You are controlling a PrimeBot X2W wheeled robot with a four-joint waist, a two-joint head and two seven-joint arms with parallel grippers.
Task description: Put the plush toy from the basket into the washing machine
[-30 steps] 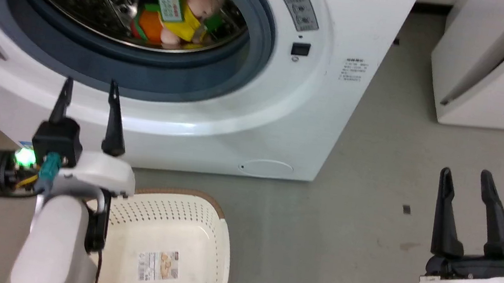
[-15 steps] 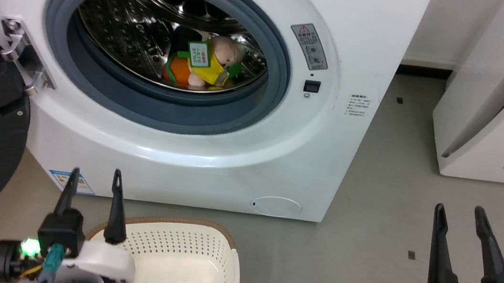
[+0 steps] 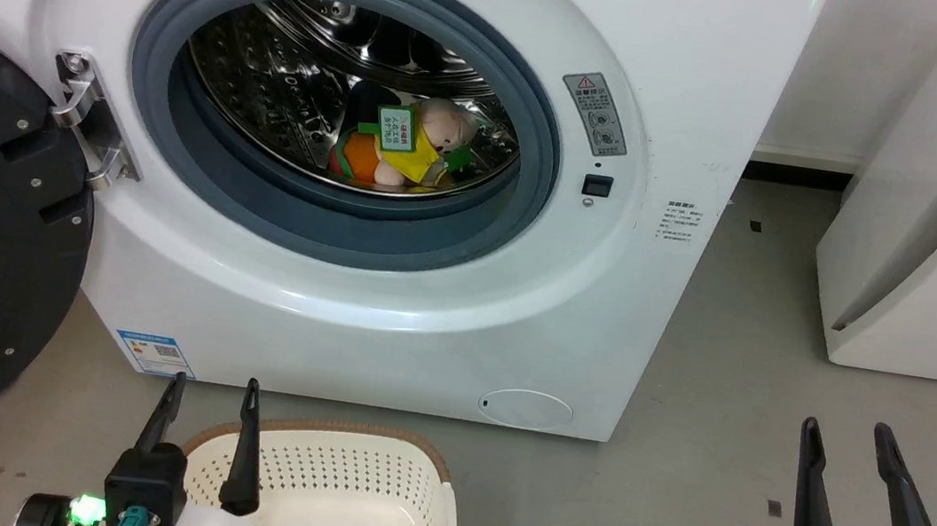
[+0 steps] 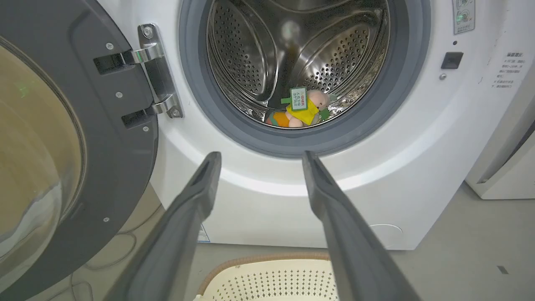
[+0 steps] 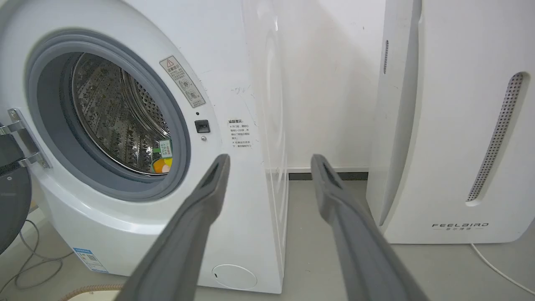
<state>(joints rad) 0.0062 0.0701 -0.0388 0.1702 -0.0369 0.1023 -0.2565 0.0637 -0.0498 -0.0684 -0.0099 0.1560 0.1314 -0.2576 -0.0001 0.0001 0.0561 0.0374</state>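
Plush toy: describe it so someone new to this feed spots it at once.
Find the large white washing machine with its round door swung open. Look through the grey rubber ring to the bottom of the steel drum. The plush toy lies there, the one colourful thing: pale pink head, yellow garment, orange part, green tag.

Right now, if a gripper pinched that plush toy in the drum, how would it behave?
The plush toy probably squashes and flops: it slumps on the curved drum. Likely light, being small stuffed fabric. Its green tag might bend or tear.
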